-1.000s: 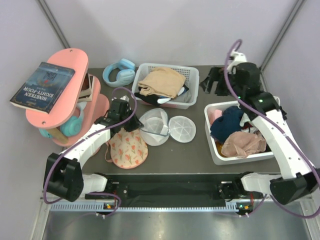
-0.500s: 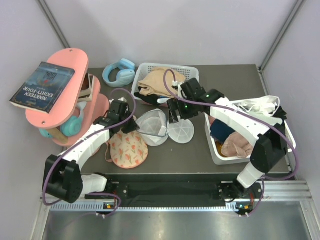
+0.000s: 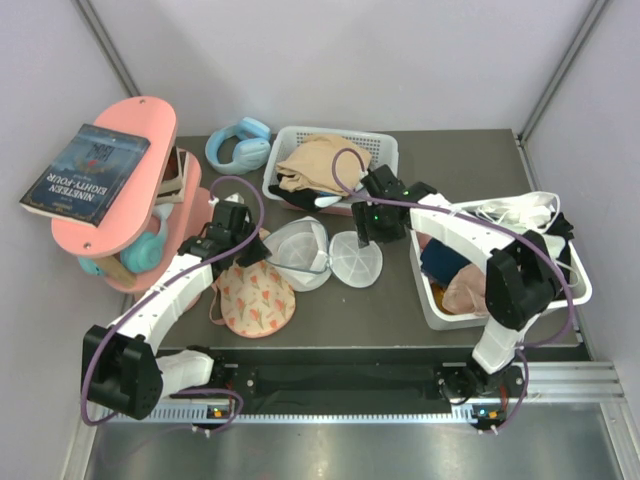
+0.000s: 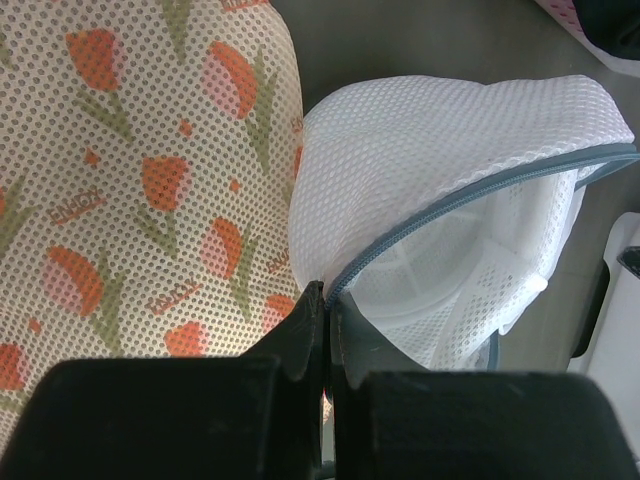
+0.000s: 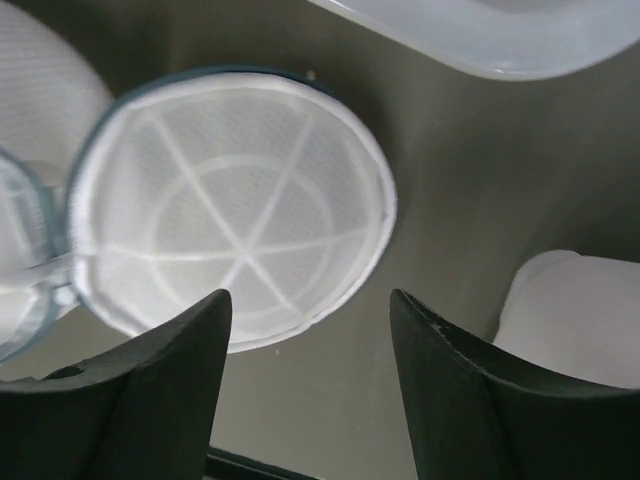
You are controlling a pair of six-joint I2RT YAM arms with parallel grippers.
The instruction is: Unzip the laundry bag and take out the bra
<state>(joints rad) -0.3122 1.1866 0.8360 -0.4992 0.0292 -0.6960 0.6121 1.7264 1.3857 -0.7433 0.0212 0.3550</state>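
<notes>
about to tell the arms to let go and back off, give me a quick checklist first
1. laundry bag unzipped, halves spread open: ok
2. bra outside the bag, in the clothes bin: ok
3. open half empty in the left wrist view: ok
4. left pincer shut on the zip rim: ok
5. right pincer open above the flat half, holding nothing: ok
6. right pincer touching that half: cannot tell

book (image 3: pixel 85 172) on pink shelf (image 3: pixel 140 125) | blue headphones (image 3: pixel 238 144) beside basket (image 3: pixel 386 150) holding tan garment (image 3: pixel 318 160) | bin (image 3: pixel 470 318) of clothes (image 3: pixel 455 250)
</notes>
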